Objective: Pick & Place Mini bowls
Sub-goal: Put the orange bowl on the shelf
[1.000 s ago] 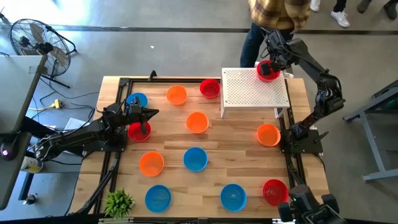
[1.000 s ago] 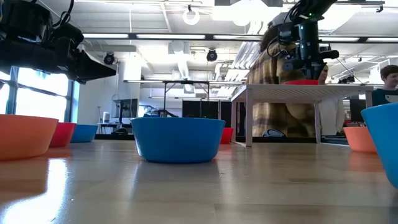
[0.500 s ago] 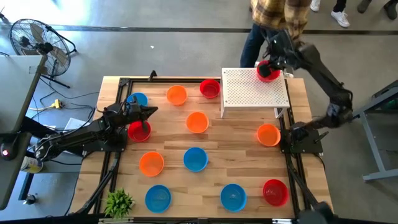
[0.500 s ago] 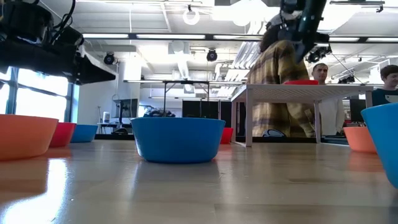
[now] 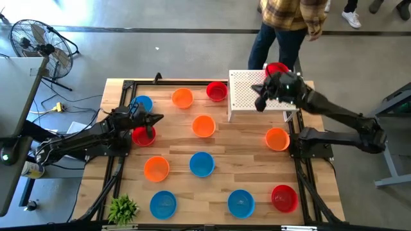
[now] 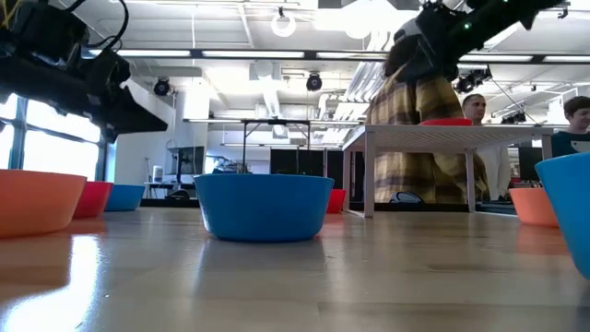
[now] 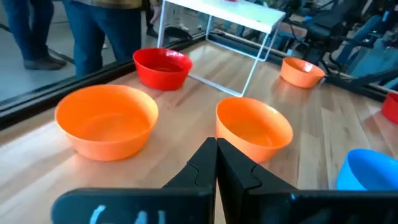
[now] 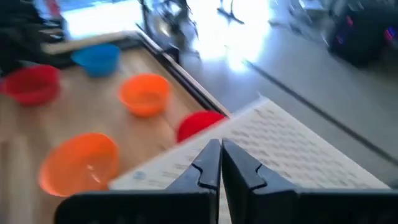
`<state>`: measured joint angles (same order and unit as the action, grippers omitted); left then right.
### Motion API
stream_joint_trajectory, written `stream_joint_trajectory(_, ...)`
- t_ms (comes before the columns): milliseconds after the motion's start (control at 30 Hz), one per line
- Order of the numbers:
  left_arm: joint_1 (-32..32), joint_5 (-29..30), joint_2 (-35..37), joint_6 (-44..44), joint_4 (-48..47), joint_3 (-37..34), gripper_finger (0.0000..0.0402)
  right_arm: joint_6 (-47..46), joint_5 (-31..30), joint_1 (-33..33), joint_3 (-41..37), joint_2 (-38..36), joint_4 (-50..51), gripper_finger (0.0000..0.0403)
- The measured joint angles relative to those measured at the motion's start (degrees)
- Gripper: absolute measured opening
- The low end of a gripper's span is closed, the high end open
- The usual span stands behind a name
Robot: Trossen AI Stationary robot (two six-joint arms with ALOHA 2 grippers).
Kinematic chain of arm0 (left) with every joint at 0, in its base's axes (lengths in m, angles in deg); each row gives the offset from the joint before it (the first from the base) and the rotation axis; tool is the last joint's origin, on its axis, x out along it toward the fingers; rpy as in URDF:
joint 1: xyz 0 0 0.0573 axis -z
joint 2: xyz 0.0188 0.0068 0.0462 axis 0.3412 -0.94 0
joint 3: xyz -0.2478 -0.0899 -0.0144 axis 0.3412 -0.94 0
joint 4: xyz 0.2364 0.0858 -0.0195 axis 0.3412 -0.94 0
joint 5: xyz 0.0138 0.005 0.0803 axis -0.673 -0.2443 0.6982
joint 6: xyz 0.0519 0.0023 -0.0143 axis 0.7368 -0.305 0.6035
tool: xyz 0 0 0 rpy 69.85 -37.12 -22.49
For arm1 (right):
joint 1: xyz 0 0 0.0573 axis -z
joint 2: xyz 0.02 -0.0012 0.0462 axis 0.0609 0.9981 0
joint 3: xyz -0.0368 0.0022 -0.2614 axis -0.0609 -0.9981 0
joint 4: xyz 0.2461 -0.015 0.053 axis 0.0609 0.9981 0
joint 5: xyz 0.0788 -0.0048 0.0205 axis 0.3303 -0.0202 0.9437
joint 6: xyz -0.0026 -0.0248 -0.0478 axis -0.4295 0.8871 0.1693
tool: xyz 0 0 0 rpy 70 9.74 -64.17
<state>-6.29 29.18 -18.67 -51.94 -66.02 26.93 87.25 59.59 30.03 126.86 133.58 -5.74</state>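
Mini bowls in red, orange and blue stand scattered on the wooden table. One red bowl (image 5: 277,68) rests on the far right corner of the white perforated box (image 5: 247,102). My right gripper (image 5: 259,99) hovers shut and empty above the box top (image 8: 292,149), to the left of that bowl. My left gripper (image 5: 158,117) is shut and empty at the table's left, just above a red bowl (image 5: 142,135). In the left wrist view its fingertips (image 7: 216,144) point toward two orange bowls (image 7: 107,119) (image 7: 254,127).
The box stands on thin legs (image 6: 369,175) at the far right. A person in a plaid shirt (image 5: 292,13) stands behind the far edge. A small green plant (image 5: 122,208) sits at the near left corner. Bare wood lies between the bowls mid-table (image 5: 241,154).
My right gripper has drawn away from the red bowl on the box, going toward the table's left and near side over the box top, and has tipped from pointing down to almost level. The bowl stays on the box corner. My left gripper has rolled a little in place.
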Motion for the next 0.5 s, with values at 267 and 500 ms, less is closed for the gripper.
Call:
stream_joint_trajectory(267, 0.0, 0.5, -9.1, 0.5, -3.2, 6.4, 0.0001, 0.0, -0.2, -7.3, -9.1, -3.4, -12.3, 0.0003)
stream_joint_trajectory(500, 0.0, 4.5, -25.5, -1.9, -4.3, 12.9, 0.0001, 1.5, -2.9, -11.5, -10.4, -3.2, -13.1, 0.0003)
